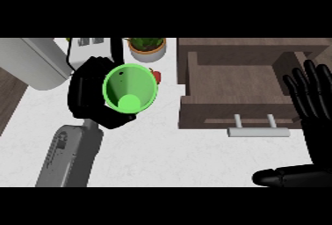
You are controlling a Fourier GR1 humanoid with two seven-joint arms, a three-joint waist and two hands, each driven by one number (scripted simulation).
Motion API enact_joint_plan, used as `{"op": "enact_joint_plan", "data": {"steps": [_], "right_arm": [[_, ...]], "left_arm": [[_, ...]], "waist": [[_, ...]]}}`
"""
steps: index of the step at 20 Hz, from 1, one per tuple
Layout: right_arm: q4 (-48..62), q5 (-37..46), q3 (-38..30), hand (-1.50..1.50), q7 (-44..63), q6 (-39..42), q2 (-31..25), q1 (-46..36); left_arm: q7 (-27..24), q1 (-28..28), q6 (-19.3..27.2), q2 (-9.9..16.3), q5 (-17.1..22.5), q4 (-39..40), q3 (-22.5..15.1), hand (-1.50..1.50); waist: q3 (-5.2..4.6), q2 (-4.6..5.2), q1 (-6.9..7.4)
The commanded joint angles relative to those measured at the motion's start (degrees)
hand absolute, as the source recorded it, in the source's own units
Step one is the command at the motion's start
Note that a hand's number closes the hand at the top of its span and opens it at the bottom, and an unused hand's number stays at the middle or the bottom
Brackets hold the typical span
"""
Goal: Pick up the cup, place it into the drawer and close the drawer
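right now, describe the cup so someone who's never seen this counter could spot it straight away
Start at the open wooden drawer on the right of the white counter, then look left across it. There the left hand curls round the cup, beside a potted plant. It is the only bright green, round, open-mouthed thing.

White speckled counter (194, 158); potted plant (148, 47) at back; pale grey appliance (35, 61) at left edge.

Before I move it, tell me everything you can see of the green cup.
The cup is bright green, smooth and plastic-looking, with a round rim and a paler bottom showing inside; it looks empty. Its mouth faces the camera. The left hand curls around it, over the white counter, left of the open drawer.
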Motion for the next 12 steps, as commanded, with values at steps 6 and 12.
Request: {"op": "enact_joint_plan", "data": {"steps": [6, 12], "right_arm": [[0.88, -1.01, -1.4, -1.5, 2.63, -1.36, -0.69, -4.63], [0.63, 0.84, 0.36, -1.5, -0.6, 0.0, 0.32, 0.28]], "left_arm": [[9.55, -11.95, 8.51, -0.5, -2.51, 0.07, -2.28, 1.5], [10.5, -20.53, 12.07, -0.83, -4.96, 6.02, -3.16, 1.5]], "waist": [[-0.03, 0.13, -0.21], [-0.02, 0.17, -0.47]]}}
